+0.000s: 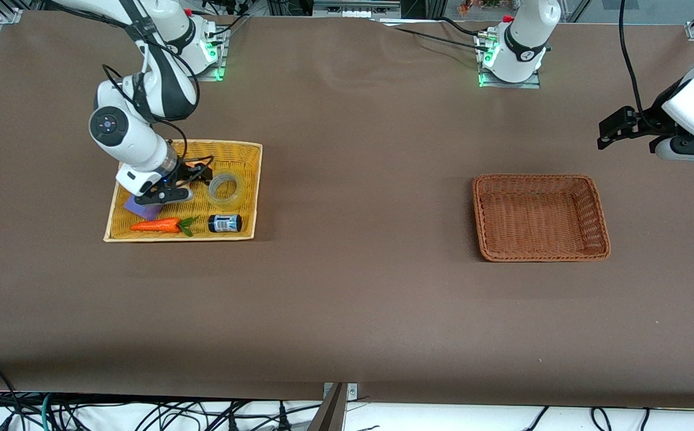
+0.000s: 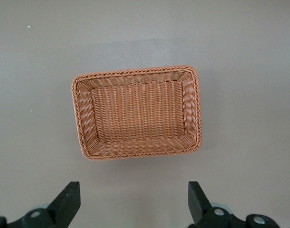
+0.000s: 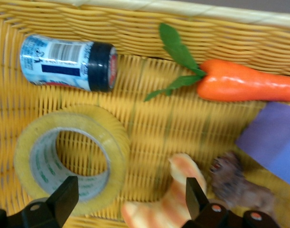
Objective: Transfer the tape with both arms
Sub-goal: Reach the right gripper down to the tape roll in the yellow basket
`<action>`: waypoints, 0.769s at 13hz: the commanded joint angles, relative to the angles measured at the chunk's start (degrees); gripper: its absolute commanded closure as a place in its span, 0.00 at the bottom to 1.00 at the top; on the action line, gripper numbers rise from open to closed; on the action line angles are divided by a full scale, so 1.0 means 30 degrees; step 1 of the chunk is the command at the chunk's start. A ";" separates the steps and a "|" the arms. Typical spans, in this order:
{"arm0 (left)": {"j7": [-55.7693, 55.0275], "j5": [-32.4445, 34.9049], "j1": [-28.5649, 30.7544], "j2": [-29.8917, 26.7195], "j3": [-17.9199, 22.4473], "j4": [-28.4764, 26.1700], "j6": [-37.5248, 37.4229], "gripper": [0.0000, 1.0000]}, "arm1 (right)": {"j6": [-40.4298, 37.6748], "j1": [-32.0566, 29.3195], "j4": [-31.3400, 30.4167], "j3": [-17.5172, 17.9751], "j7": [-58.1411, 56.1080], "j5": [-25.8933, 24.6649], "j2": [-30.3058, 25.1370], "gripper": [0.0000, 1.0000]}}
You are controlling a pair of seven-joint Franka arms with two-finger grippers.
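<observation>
One tape roll (image 1: 227, 187), translucent pale yellow with a grey-white core, lies flat in the yellow wicker tray (image 1: 245, 149) toward the right arm's end of the table, untouched by any finger. The right gripper (image 1: 194, 173) hovers low over the tray just beside the tape, fingers (image 3: 64, 197) spread wide and holding nothing; in the right wrist view the roll (image 3: 71, 159) sits partly under one finger, while the striped crescent bread (image 3: 171, 199) lies between the fingers and under the other one. Also in the tray: one small blue-labelled bottle (image 1: 224, 223) with a black cap lying on its side, nearer the front camera than the tape; one orange carrot (image 1: 158, 225) with green leaves beside the bottle; one purple flat piece (image 1: 140, 208) partly under the gripper; one brownish lump (image 3: 232, 183) next to the bread, too blurred to identify. That makes six items in the tray. One brown wicker basket (image 1: 601, 209) stands well apart toward the left arm's end of the table, nothing in it. The left gripper (image 1: 613, 129) waits high in the air near the table's edge at that end, fingers (image 2: 66, 202) wide apart and holding nothing, with the basket (image 2: 83, 123) seen below it in the left wrist view. Two arms, two containers, one tape.
</observation>
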 commanded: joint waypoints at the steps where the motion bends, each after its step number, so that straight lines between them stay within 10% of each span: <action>1: 0.0385 -0.0461 0.0093 -0.0231 -0.0022 0.0035 -0.0200 0.00 | 0.0766 -0.0062 0.0058 0.0254 0.0385 0.0173 0.0716 0.00; 5: 0.0385 -0.0461 0.0094 -0.0231 -0.0022 0.0035 -0.0229 0.00 | 0.1527 -0.0062 0.0058 0.0284 0.0385 0.0173 0.1740 0.16; 10: 0.0385 -0.0461 0.0094 -0.0231 -0.0022 0.0035 -0.0229 0.00 | 0.1353 -0.0062 0.0087 0.0284 0.0415 0.0202 0.1830 0.83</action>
